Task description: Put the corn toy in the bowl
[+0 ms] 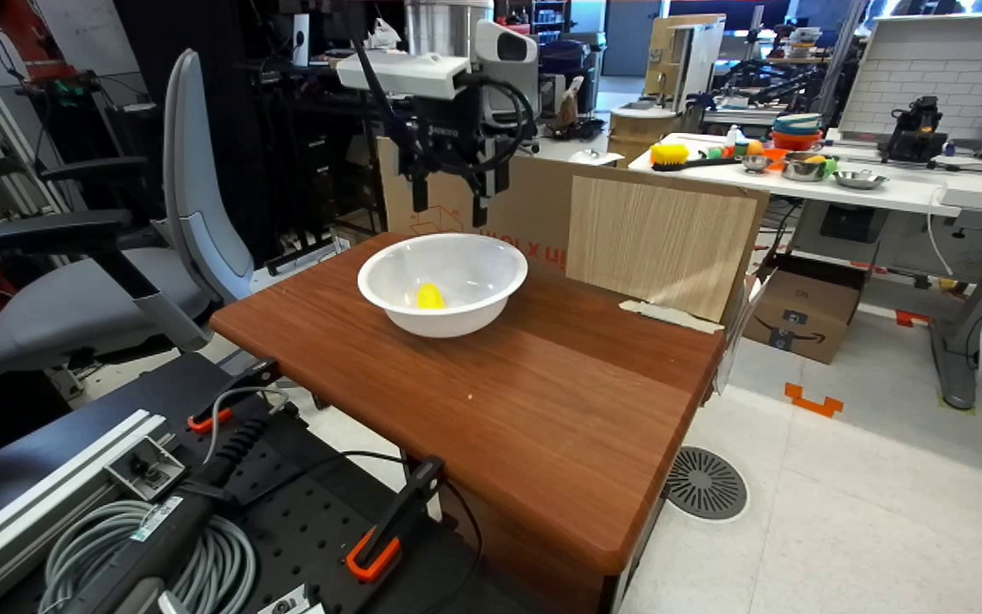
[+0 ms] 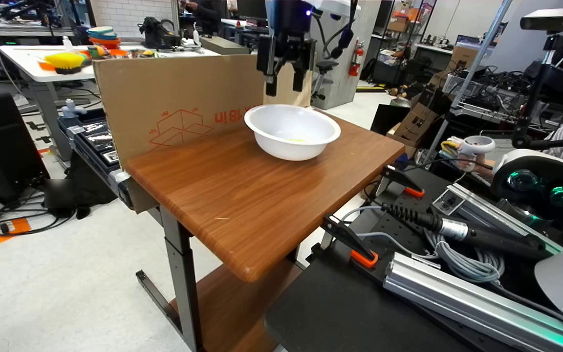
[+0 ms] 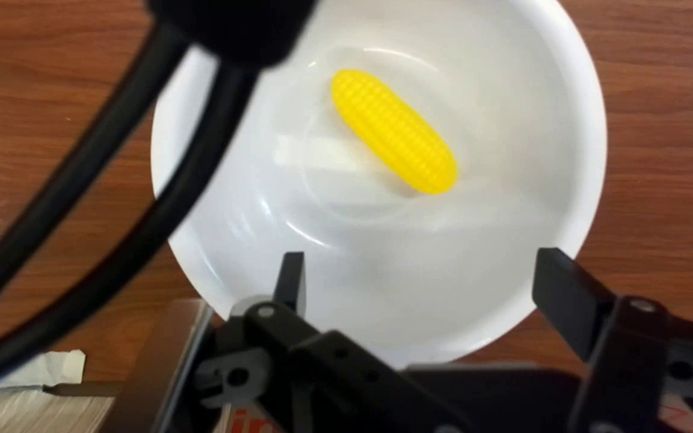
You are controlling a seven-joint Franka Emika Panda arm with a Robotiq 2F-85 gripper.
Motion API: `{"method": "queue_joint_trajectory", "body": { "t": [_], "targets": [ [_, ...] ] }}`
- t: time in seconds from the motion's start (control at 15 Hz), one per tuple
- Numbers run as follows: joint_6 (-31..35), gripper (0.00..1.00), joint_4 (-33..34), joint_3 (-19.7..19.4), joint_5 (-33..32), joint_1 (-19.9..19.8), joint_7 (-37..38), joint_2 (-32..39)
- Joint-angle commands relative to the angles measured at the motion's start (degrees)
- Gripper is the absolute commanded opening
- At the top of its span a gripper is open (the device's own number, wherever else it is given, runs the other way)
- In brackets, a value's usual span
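Observation:
The yellow corn toy point(image 3: 394, 132) lies on the bottom of the white bowl point(image 3: 515, 126), tilted diagonally in the wrist view. In an exterior view the corn toy point(image 1: 430, 297) shows inside the bowl point(image 1: 457, 322). In an exterior view only a thin yellow sliver of the toy point(image 2: 297, 140) shows over the rim of the bowl point(image 2: 289, 152). My gripper point(image 3: 420, 258) is open, with nothing between its fingers. It hangs above the bowl in both exterior views, the gripper point(image 1: 450, 209) being apart from the rim and the toy; it also shows here point(image 2: 284, 87).
The bowl stands on a brown wooden table point(image 1: 491, 409). A cardboard panel point(image 2: 179, 98) stands along one table edge, with a light wood board point(image 1: 661, 243) against it. Black clamps with orange tips point(image 1: 397, 520) hold the near edge. A grey chair point(image 1: 116, 273) stands beside the table.

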Motion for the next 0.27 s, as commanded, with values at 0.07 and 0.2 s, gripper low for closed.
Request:
{"method": "queue_joint_trajectory", "body": {
  "t": [0.07,0.2],
  "targets": [
    [-1.89,1.00,-6.17,0.32,3.29,-1.14,-2.62,-11.34],
    [-0.96,1.00,-3.14,-0.16,1.25,-0.15,-0.82,-7.47]
  ]
}}
